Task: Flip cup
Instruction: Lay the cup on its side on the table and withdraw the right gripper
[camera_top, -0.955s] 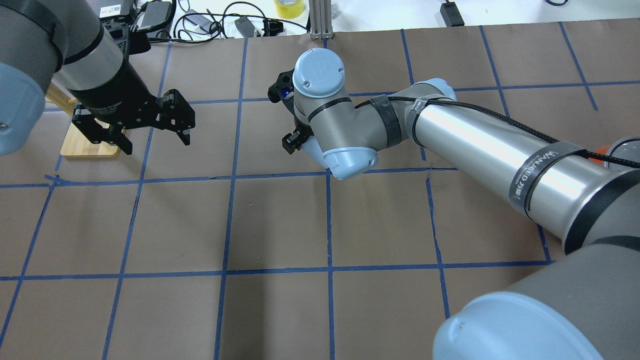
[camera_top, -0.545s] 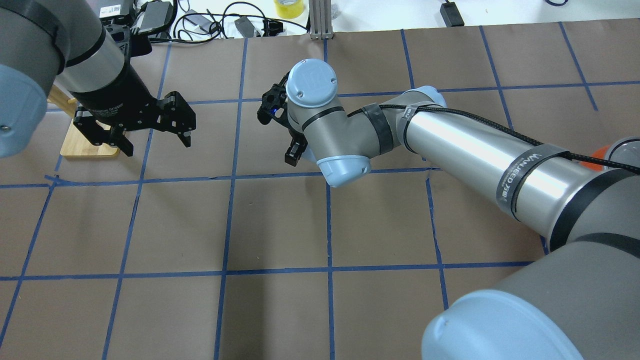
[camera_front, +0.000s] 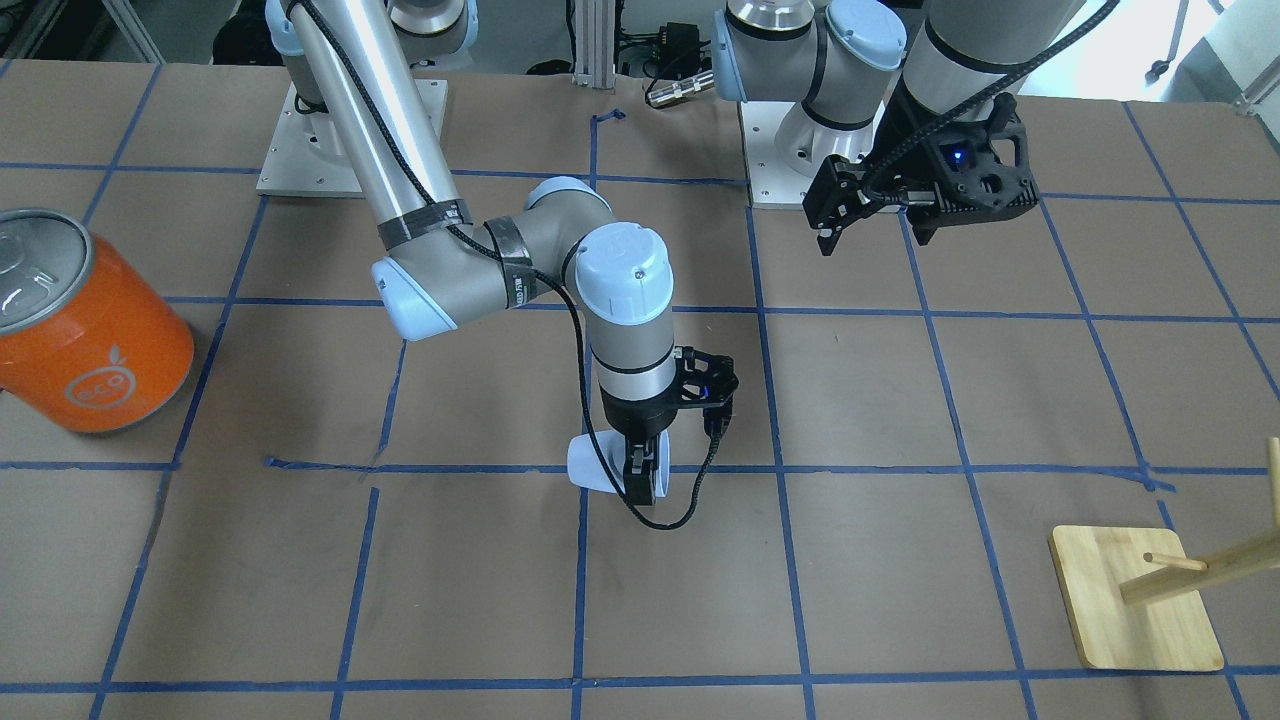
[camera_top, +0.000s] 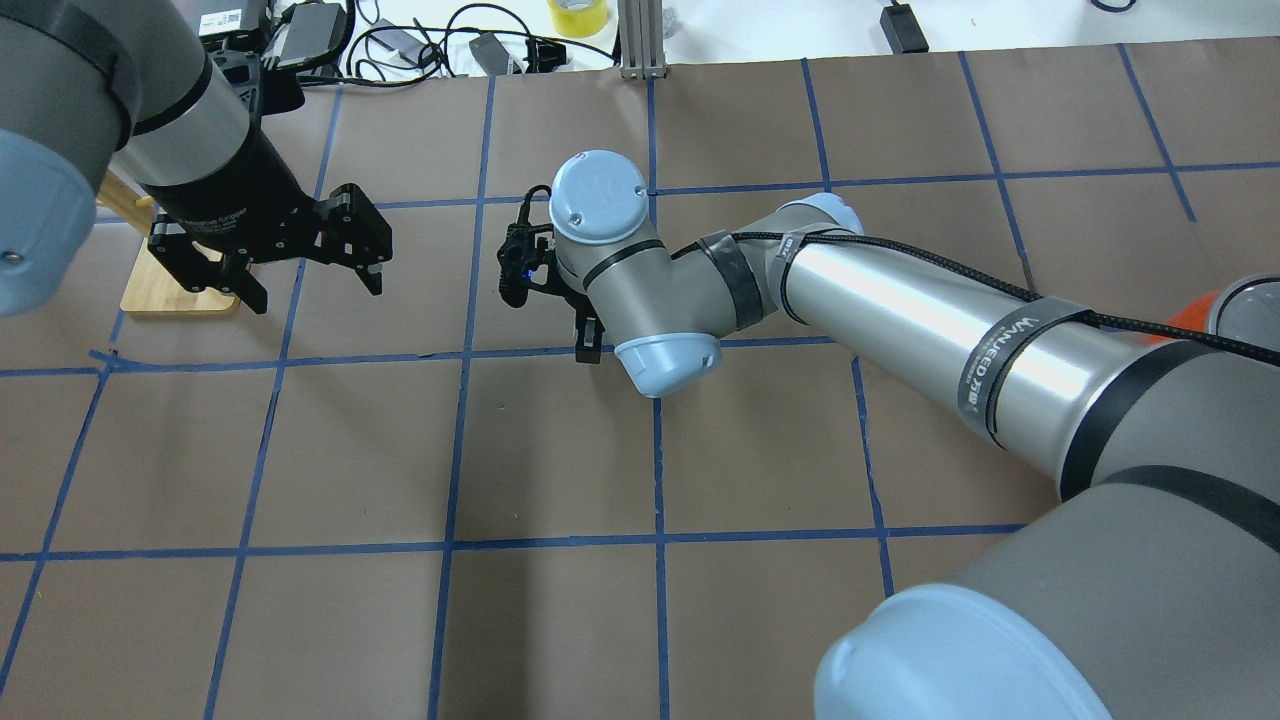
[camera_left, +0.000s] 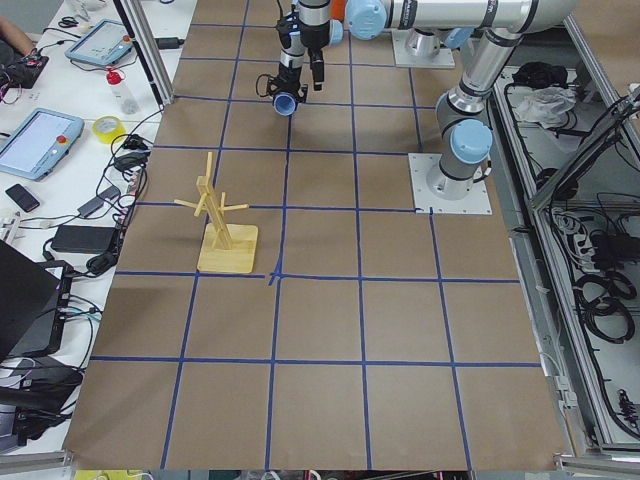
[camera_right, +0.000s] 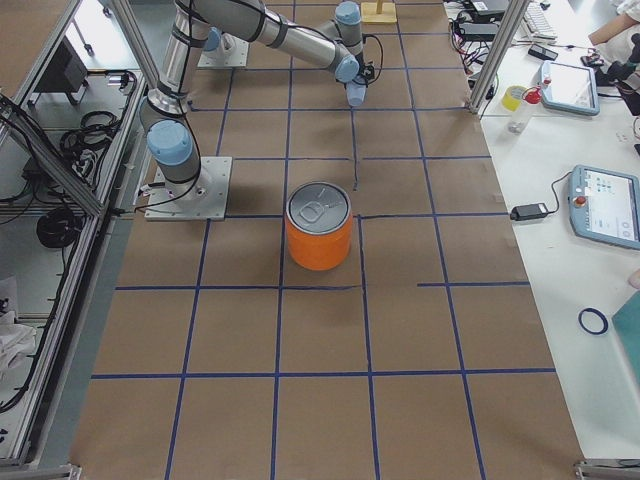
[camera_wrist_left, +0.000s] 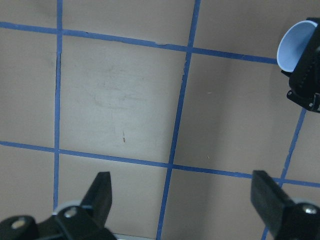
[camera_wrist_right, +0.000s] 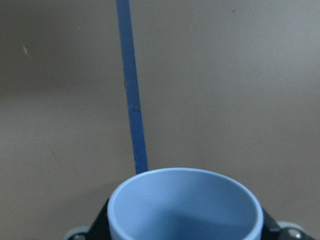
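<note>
The pale bluish-white cup (camera_front: 596, 468) is held tilted on its side, low over the brown paper near a blue tape crossing. My right gripper (camera_front: 640, 482) is shut on it. The right wrist view shows the cup's light blue inside (camera_wrist_right: 185, 207) facing the camera. The cup also shows in the left wrist view (camera_wrist_left: 295, 47) and the exterior left view (camera_left: 285, 103). In the overhead view the right wrist hides the cup; one finger of the right gripper (camera_top: 588, 342) shows. My left gripper (camera_top: 310, 285) is open and empty, held above the table well away from the cup.
A large orange can (camera_front: 90, 325) with a silver lid stands toward my right side. A wooden peg rack (camera_front: 1140, 600) on a square base stands toward my left side, behind the left gripper (camera_top: 180, 290). Cables lie beyond the table's far edge.
My right wrist has swung and shifted left and a little nearer in the overhead view, turning the cup with it. The left arm has hardly moved.
</note>
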